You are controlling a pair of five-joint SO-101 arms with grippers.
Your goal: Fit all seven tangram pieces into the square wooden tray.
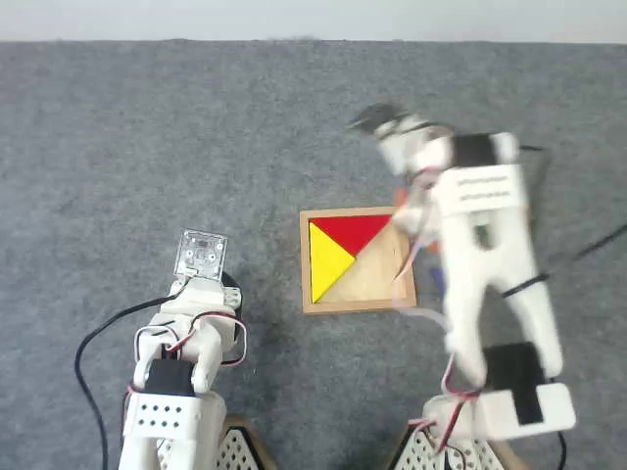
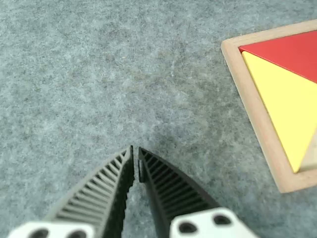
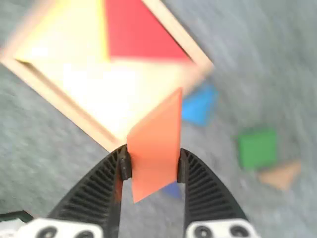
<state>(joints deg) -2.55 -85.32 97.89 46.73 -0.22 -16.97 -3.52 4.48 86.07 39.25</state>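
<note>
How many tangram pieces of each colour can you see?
red triangle: 1
yellow triangle: 1
orange piece, in the right end effector: 1
light blue piece: 1
dark blue piece, mostly hidden: 1
green square: 1
tan triangle: 1
Total: 7

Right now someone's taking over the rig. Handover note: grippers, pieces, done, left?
Left gripper: shut, nothing in it, over the mat beside the tray.
Right gripper: shut on the orange piece, held on edge near the tray's rim.
Done: red triangle and yellow triangle lie in the tray, side by side.
Left: seat the orange piece, then the blue piece, green piece and tan piece lying on the mat outside the tray. I cannot make out any others.
</note>
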